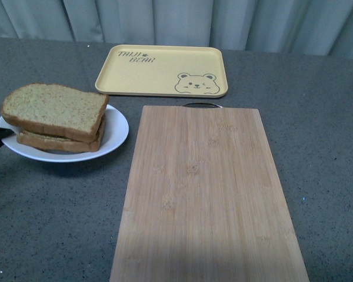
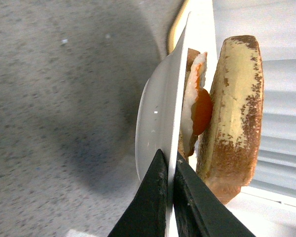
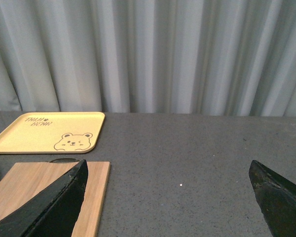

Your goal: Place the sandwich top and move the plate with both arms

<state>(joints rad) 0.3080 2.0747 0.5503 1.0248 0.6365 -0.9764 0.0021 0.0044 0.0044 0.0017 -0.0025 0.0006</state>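
View from the front: the sandwich top (image 1: 54, 110), speckled tan with a brown crust, lies flat atop the stack on the round white plate (image 1: 116, 132). Its long axis runs away from the left gripper (image 1: 1, 133), which is at the plate's rim. Left wrist view: slim black jaws pinch the thin rim, and a fried egg (image 2: 201, 111) shows between the slices. Right wrist view: the right gripper (image 3: 167, 165) is spread wide and grips nothing.
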